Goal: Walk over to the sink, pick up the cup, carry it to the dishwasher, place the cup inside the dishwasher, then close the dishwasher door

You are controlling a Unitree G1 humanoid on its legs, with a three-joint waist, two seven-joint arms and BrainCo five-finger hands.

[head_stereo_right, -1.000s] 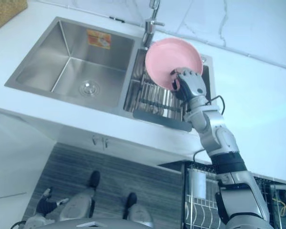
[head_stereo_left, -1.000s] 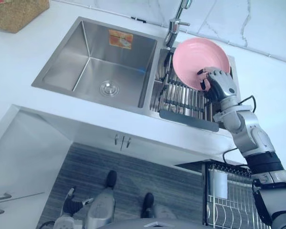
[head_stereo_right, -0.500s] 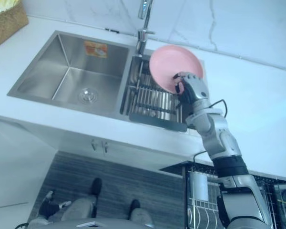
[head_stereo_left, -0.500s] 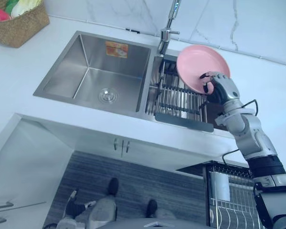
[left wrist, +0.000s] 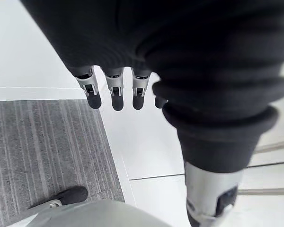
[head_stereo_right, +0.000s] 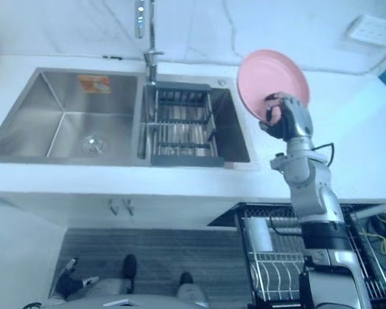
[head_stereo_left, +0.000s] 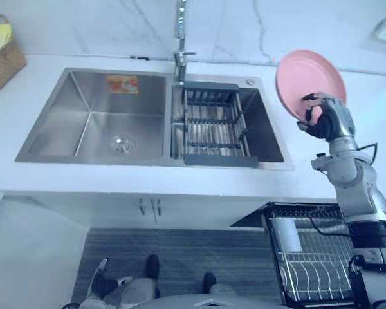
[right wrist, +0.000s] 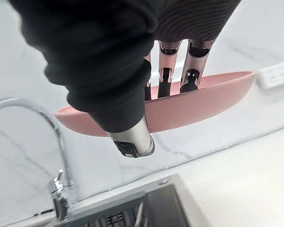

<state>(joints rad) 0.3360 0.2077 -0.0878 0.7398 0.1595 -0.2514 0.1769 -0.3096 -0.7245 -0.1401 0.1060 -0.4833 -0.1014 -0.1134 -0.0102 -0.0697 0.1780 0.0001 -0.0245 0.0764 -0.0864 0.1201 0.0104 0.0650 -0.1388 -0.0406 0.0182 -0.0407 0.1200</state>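
Carrying is the step in hand. At about 2 o'clock in the left eye view, the right hand (head_stereo_left: 326, 119) has fingers and thumb curled over the lower rim of a pink plate (head_stereo_left: 307, 76), a plate rather than a cup. It is held roughly level above the white counter (head_stereo_left: 373, 109), at 3 o'clock of the sink (head_stereo_left: 90, 96). The left hand (left wrist: 114, 94) hangs straight-fingered, holding nothing. The dishwasher rack (head_stereo_left: 312, 267) stands pulled out at 5 o'clock. The next move likely calls for lowering the plate toward 6 o'clock, keeping the pinch firm, and lining its edge up with the rack's tines.
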